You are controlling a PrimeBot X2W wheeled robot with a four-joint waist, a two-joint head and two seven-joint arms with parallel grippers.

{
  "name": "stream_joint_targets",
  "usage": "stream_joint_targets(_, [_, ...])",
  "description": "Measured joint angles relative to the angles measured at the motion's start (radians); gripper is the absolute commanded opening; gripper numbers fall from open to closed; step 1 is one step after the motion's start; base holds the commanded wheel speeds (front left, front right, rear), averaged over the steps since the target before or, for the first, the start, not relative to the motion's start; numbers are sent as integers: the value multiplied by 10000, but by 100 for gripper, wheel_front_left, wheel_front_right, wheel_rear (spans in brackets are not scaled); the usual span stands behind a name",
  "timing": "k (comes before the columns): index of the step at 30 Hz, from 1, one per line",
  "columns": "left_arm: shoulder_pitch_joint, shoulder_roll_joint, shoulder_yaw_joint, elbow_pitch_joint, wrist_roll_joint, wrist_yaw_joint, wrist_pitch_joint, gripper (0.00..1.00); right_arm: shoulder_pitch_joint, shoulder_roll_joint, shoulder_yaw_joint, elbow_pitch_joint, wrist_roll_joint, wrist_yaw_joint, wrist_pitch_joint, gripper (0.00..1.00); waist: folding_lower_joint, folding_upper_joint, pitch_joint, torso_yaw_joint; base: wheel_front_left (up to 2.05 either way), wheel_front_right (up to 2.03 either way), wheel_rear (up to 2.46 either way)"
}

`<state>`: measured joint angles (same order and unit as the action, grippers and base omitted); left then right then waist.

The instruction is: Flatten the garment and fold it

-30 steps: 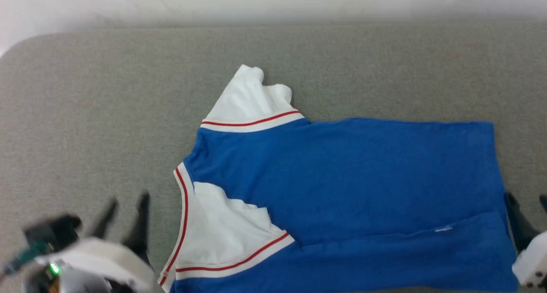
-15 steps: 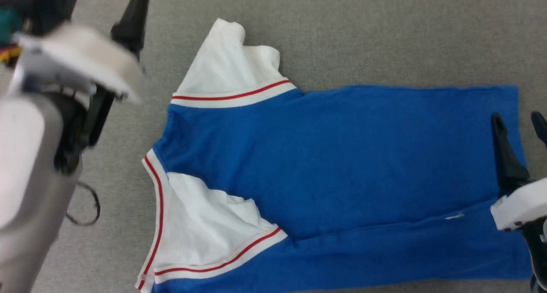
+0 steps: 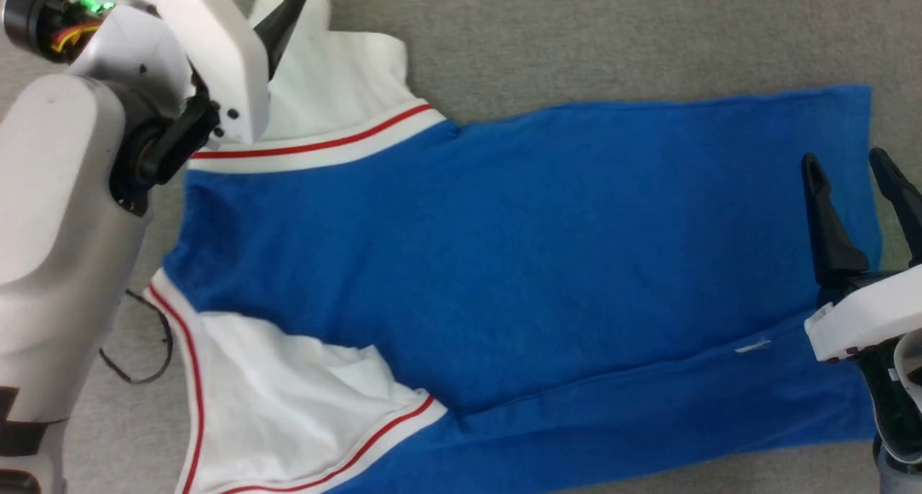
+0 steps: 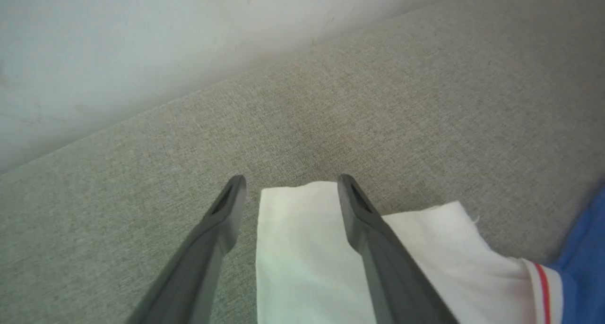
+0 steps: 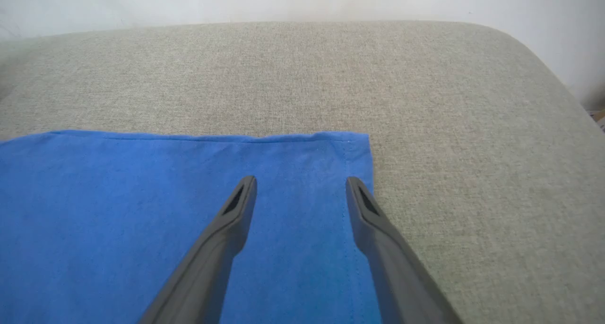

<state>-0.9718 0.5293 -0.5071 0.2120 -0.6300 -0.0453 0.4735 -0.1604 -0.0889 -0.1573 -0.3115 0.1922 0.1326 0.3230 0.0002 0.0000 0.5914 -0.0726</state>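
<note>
Left gripper [image 4: 290,180] first: its fingers are spread wide and nothing is pinched. They straddle the tip of the far white sleeve [image 4: 302,253]. The right-hand finger crosses over the cloth and the other sits above bare grey surface [image 4: 401,102]. Whether either finger presses down, I cannot tell.

Over to the right gripper [image 5: 301,180]: it is spread just as wide, also empty, and poised over the blue hem end of the garment [image 3: 504,249]. In the right wrist view both fingers lie above blue cloth, and the outer fingertip is just inside the stitched hem edge [image 5: 347,248], near the hem's far corner. Contact cannot be judged here either.

Moving outward, the garment stretches across the grey surface between the two grippers, with the sleeves and striped neck trim [image 3: 193,379] toward the surface's left end and the hem toward its right end. The near white sleeve [image 3: 288,400] is folded in onto the blue body. A long strip of the body is turned over along the near edge of the surface and carries a small white tag [image 3: 753,346]. The hem stops well short of the surface's rounded far right corner [image 5: 520,45], and a pale wall [image 4: 118,45] rises behind the far edge
</note>
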Motion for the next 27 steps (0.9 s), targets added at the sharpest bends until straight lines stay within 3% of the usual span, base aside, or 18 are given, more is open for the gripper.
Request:
stream_joint_targets(6, [11,357,-127,485,-150,-40,965,100,0,33,2,36,13,0,-6,100,-1,0,298,-356,0,0,0])
stream_joint_targets(7, [1,424,-117,458,-199,-36,1104,79,0,31,-4,33,13,0,-4,100,-3,0,329,-389,0,0,0])
stream_joint_targets(8, [-1,474,-109,412,-263,-35,1216,0,0,29,-17,29,13,0,0,100,-4,0,354,-415,0,0,0])
stream_joint_targets(15, [154,508,-102,263,-443,109,1152,0,-185,-146,127,-38,12,0,228,100,-2,0,145,-352,0,0,0])
stream_joint_targets(21, [494,474,-73,201,-376,215,518,0,-1230,-1035,265,-12,209,0,884,100,-3,0,-254,-195,0,0,0])
stream_joint_targets(27, [575,412,-73,75,-391,291,345,0,-2070,-1632,-111,886,380,0,2056,100,-2,0,-400,113,0,0,0])
